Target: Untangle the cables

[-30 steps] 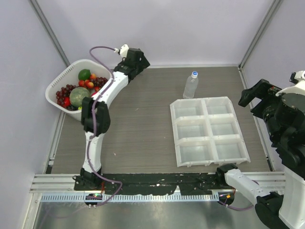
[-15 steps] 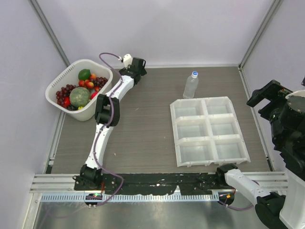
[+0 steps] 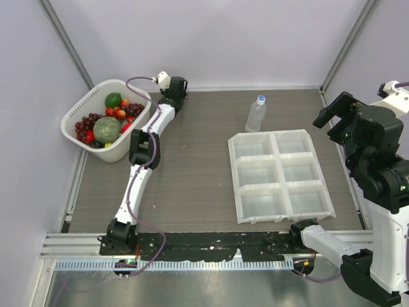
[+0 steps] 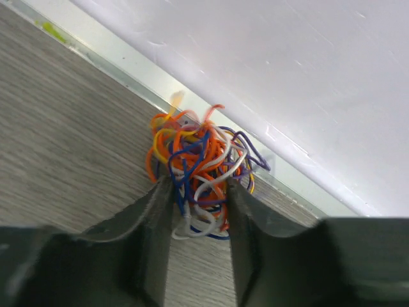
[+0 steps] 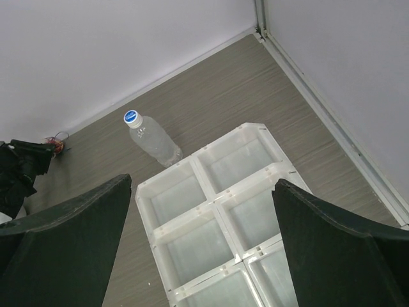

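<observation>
The cables [image 4: 198, 157] are a small tangled ball of thin orange, blue, white and yellow wires on the table against the back wall. In the right wrist view the cables [image 5: 59, 143] show as a tiny clump. My left gripper [image 4: 198, 192] is shut on the lower part of the ball, one finger pressing each side. From above, the left gripper [image 3: 174, 86] covers the ball at the back wall. My right gripper [image 5: 202, 185] hangs open and empty, high over the tray; the right gripper [image 3: 333, 116] is at the right edge of the top view.
A white basket [image 3: 96, 88] of fruit stands at the back left, close to the left arm. A water bottle [image 3: 255, 115] stands upright behind a white six-compartment tray [image 3: 279, 176]. The back wall's metal rail runs just behind the tangle.
The left gripper has shifted left along the back wall, come down on the cables, and its jaws have closed from wide open. The right arm has swung a little inward.
</observation>
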Available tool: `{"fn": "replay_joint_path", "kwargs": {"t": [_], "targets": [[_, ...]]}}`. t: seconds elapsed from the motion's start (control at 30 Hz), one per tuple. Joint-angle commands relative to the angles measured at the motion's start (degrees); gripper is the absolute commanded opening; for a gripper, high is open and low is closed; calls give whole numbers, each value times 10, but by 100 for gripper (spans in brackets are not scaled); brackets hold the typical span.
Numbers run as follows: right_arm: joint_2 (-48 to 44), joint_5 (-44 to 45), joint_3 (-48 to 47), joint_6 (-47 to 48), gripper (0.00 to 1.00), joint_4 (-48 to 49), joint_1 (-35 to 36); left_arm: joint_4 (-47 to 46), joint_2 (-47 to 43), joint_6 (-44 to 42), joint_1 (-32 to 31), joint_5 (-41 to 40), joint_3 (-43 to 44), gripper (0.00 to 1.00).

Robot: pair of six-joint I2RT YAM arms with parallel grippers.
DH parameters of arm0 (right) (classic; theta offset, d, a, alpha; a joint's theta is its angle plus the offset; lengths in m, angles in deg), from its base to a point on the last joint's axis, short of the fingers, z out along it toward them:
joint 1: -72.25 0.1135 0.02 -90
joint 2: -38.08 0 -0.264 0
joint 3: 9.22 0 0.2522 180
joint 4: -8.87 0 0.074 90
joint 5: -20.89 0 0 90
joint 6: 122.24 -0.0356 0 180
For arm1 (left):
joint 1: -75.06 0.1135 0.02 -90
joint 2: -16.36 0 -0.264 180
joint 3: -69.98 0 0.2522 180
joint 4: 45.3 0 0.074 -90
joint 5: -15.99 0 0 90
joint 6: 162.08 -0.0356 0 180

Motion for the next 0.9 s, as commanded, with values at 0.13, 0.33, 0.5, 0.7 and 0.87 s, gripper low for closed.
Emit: {"fn": "replay_joint_path", "kwargs": {"t": [0.13, 0.33, 0.5, 0.7, 0.87], "targets": [[15, -56, 10, 3, 96, 57, -1, -32, -43, -20, -1, 10, -15, 23], [25, -90, 21, 44, 96, 50, -1, 24, -172, -41, -19, 97, -126, 8], [64, -215, 21, 54, 95, 32, -1, 95, -357, -45, -50, 144, -312, 2], [64, -398, 151, 19, 88, 94, -1, 99, -600, -48, -79, 241, -600, 0], [63, -510, 285, -28, 65, 215, 27, 96, -754, 2, -82, 405, -810, 0]]}}
